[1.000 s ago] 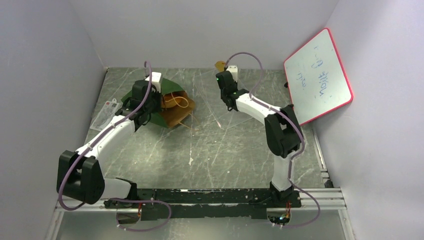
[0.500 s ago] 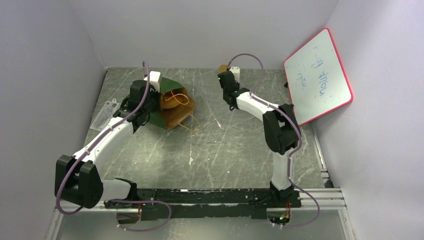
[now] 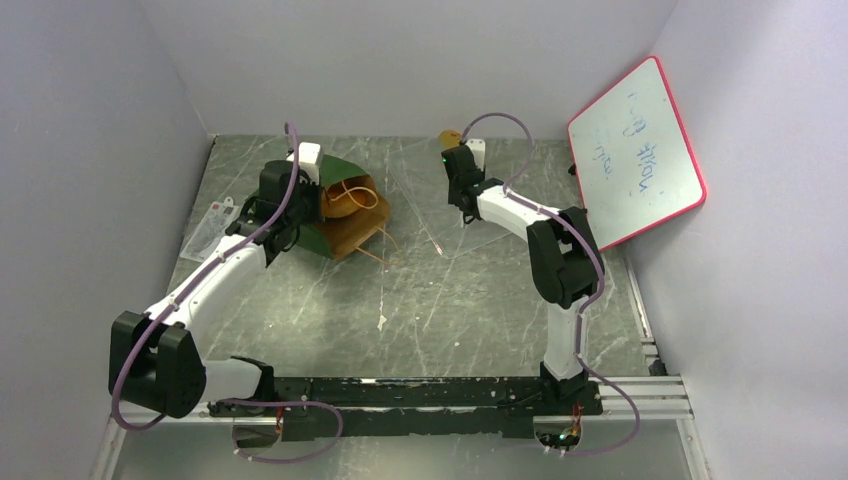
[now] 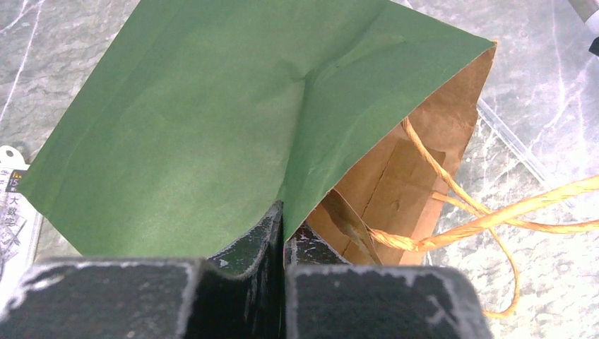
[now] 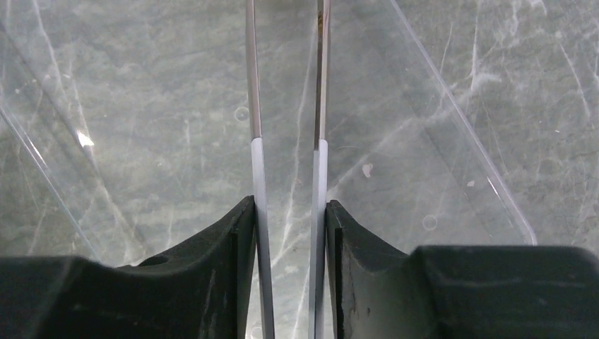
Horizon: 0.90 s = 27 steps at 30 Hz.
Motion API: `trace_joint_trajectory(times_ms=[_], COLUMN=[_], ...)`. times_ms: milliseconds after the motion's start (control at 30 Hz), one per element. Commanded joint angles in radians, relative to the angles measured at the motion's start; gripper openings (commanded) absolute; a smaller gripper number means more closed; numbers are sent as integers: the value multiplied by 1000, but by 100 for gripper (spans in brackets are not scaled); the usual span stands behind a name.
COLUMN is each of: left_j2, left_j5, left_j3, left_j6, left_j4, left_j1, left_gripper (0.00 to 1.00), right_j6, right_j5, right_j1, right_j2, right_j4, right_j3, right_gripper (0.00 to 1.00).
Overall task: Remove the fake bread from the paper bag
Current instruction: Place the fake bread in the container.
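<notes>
The paper bag [image 3: 338, 175] lies on its side at the back left, dark green outside, its brown mouth facing right. Its tan cord handles [image 4: 487, 219] spill onto the table. My left gripper [image 3: 298, 203] is shut on the green edge of the paper bag [image 4: 184, 120] by the mouth, as the left wrist view [image 4: 284, 215] shows. My right gripper [image 3: 458, 156] holds silver tweezers [image 5: 252, 106], at the back centre. A small tan piece of fake bread [image 3: 446, 133] sits at the tweezers' tip. Whether more bread is inside the bag I cannot tell.
A clear plastic sheet [image 5: 459, 134] lies on the table under the right gripper. A red-rimmed whiteboard [image 3: 635, 150] leans on the right wall. A white packet [image 3: 210, 230] lies left of the bag, near the left wall.
My right gripper has moved down a little with the tweezers and the tan piece. The left gripper shifted slightly a second ago and still grips the bag.
</notes>
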Motion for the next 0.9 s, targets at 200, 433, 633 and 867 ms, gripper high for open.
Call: trace_joint_trajectory(times_ms=[200, 433, 633, 867], left_j2=[-39, -44, -46, -40], left_j5=[9, 6, 6, 2], left_j3=[-5, -5, -14, -16], left_j6=[0, 0, -4, -4], left_j4=[47, 43, 49, 53], left_j1=[-4, -4, -4, -4], left_gripper=[7, 7, 7, 7], right_j6=[16, 17, 26, 39], right_j5=[-34, -30, -26, -40], right_j1=[-8, -8, -8, 0], right_j2=[-32, -70, -150, -217], right_j4=[4, 22, 43, 38], right_j3=[-11, -64, -152, -216], right_gripper=[46, 44, 42, 40])
